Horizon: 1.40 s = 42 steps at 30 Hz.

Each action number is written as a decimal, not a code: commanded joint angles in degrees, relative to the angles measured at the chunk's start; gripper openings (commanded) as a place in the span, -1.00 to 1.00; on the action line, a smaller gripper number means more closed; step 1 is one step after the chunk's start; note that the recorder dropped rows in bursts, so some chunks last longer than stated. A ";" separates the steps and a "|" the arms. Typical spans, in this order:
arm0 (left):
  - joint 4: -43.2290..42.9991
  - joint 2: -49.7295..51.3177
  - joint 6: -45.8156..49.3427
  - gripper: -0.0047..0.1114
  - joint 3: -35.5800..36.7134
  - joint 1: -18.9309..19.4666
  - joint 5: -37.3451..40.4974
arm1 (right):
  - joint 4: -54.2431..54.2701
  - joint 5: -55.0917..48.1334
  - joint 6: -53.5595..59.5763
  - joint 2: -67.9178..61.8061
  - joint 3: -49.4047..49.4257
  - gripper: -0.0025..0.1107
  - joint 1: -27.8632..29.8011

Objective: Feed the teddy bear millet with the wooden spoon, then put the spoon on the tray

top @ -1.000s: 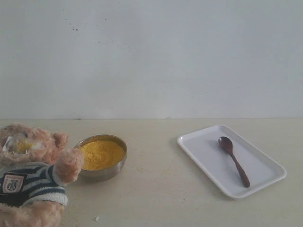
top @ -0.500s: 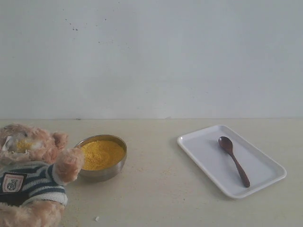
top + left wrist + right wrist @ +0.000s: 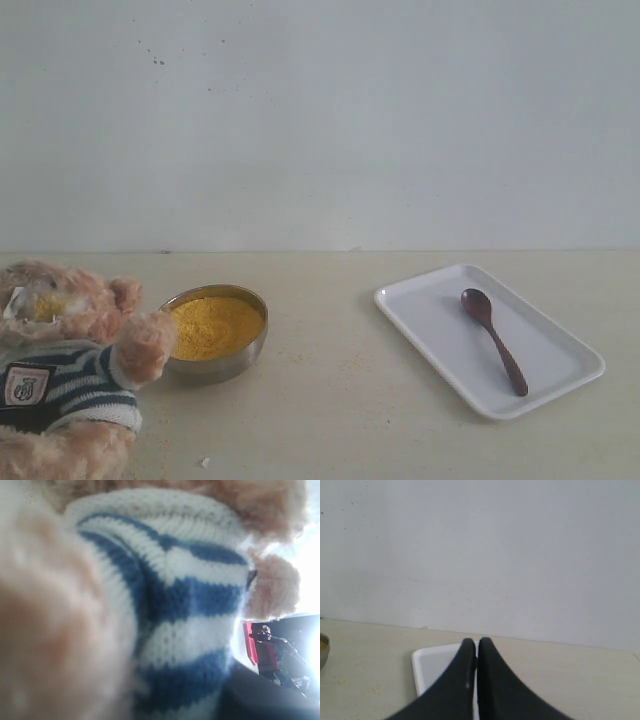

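Observation:
The teddy bear (image 3: 70, 375) sits at the lower left of the exterior view, with yellow grain on its muzzle. Its striped shirt (image 3: 190, 600) and fur press against the left wrist camera and hide my left gripper's jaws. The millet (image 3: 215, 326) fills a small steel bowl (image 3: 232, 366) beside the bear's paw. The wooden spoon (image 3: 494, 340) lies free on the white tray (image 3: 440, 340), bowl end toward the wall. My right gripper (image 3: 476, 641) is shut with nothing in it, pointing over the tray (image 3: 432, 667). Of my grippers, only a dark finger of the left one shows in the exterior view.
A pale wall (image 3: 320, 120) runs along the back of the beige table (image 3: 330, 410). Grains lie scattered on the table near the bowl, and a small white crumb (image 3: 204, 462) lies by the bear. The bowl's rim (image 3: 323, 652) shows at the edge of the right wrist view.
The teddy bear has hardly moved. The spoon, tray and bowl have not moved.

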State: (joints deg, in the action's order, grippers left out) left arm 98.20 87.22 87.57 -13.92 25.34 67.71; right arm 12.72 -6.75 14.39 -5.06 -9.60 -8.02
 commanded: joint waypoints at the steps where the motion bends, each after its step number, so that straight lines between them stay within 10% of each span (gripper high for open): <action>1: 1.75 -0.42 0.33 -0.85 0.01 0.17 2.25 | -0.05 0.07 0.31 0.29 0.34 -0.93 0.16; 26: 1.75 -0.42 5.11 -0.85 -0.81 0.17 -14.66 | -10.58 -12.83 0.60 5.06 9.60 -0.93 1.00; 42: 1.75 14.08 10.84 -0.85 -5.12 0.17 -7.00 | -10.35 -12.68 0.60 5.06 9.60 -0.93 1.10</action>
State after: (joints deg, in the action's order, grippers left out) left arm 99.18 97.41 97.50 -17.33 25.34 52.97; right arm 2.34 -19.75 14.70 -0.25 0.03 -7.37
